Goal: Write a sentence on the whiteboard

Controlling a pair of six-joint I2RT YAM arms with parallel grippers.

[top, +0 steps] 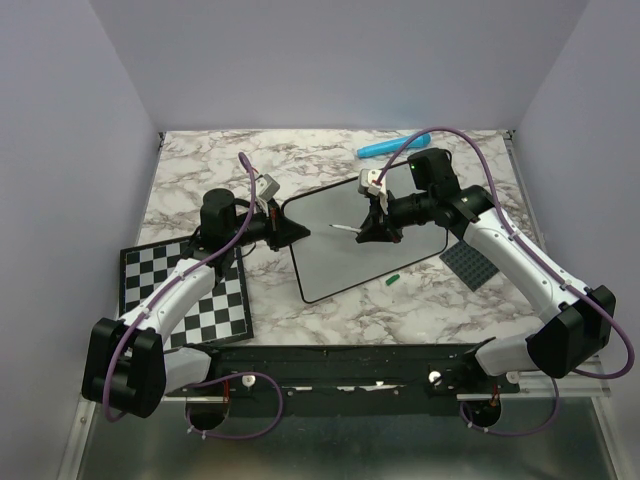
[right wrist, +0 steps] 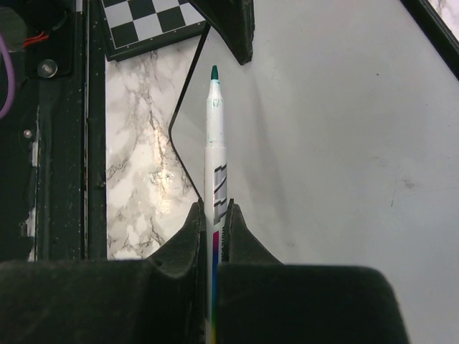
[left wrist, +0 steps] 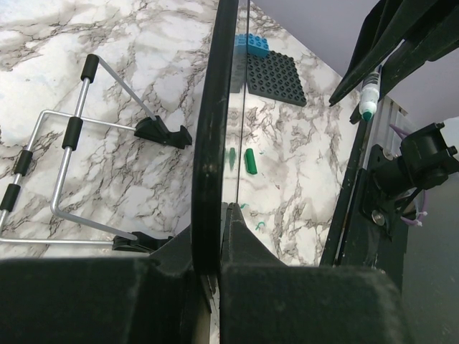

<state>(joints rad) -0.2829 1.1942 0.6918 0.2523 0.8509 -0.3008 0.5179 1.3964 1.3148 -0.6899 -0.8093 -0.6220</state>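
Top cam hangs high at the near side, looking down over the whole table point(top: 300, 160). Wrist cams are super close: left one stares edge-on along the whiteboard point(left wrist: 211, 143) rim, right one straight down the marker point(right wrist: 214, 143). All three catch the whiteboard.

The marker point(right wrist: 214, 136) is disappearing between the right gripper's point(right wrist: 214, 209) fingers toward 6 o'clock. The whiteboard point(right wrist: 323, 143) is running off the right wrist view at 12 and 3 o'clock. Overhead, whether the marker tip is touching the board is too small to tell.
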